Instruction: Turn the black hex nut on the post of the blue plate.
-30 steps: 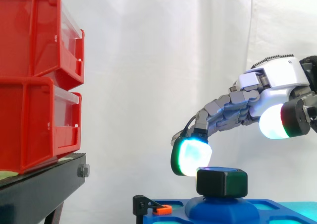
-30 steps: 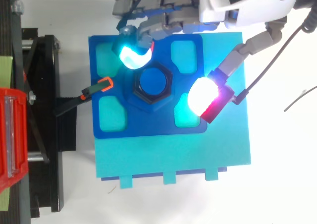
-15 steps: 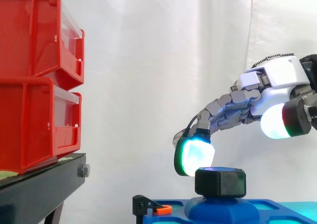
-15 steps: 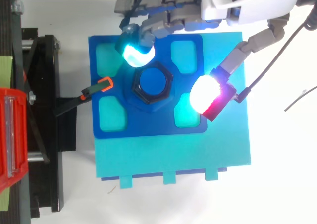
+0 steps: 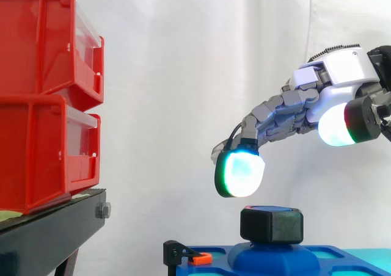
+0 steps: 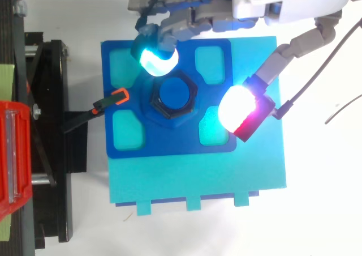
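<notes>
The black hex nut (image 5: 271, 225) sits on the blue post (image 6: 172, 94) in the middle of the blue plate (image 6: 169, 144). My hand (image 5: 333, 83) hovers above and to the right of the nut, open, its fingers stretched out and touching nothing. One glowing cyan-white fingertip (image 5: 239, 174) hangs a little above the nut's upper left; in the top view that fingertip (image 6: 155, 61) lies just beyond the nut's far left corner. The thumb pad (image 6: 242, 110) glows white and red to the nut's right, clear of it.
Two stacked red bins (image 5: 46, 99) stand on a black stand (image 5: 52, 233) at the left. A black clamp with an orange tip (image 6: 111, 99) grips the plate's left edge. The plate rests on a teal base (image 6: 198, 174).
The hand has risen; the cyan fingertip, level with the nut's top before, now hangs above it. The nut has shifted slightly.
</notes>
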